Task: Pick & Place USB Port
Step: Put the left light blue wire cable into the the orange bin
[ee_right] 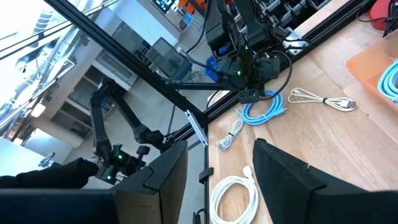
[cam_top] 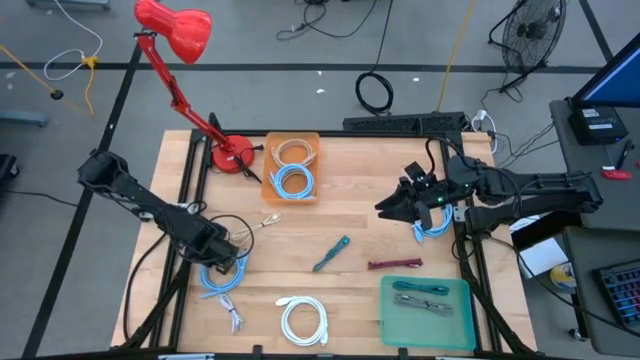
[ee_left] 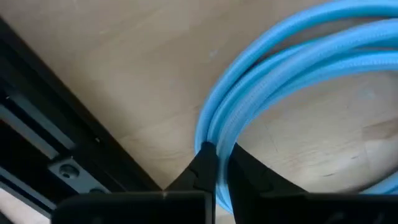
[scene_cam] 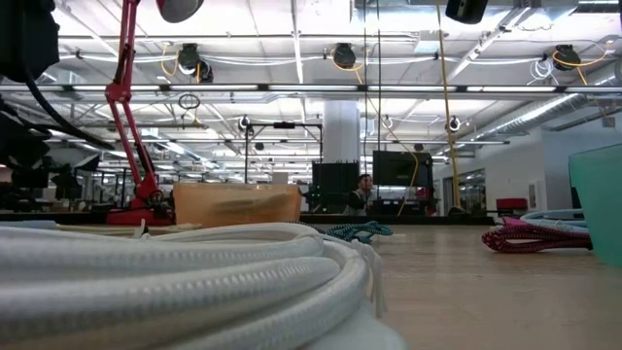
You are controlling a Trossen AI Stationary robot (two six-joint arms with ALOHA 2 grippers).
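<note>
My wooden table point(cam_top: 350, 215) carries an orange tray point(cam_top: 291, 168) beside the red lamp's base point(cam_top: 231, 156), a green tray point(cam_top: 426, 313), a white coiled cable point(cam_top: 303, 320), light-blue coiled cables point(cam_top: 222, 275), a teal cable point(cam_top: 331, 253), a maroon cable point(cam_top: 395, 264) and a beige cable point(cam_top: 262, 223).
</note>
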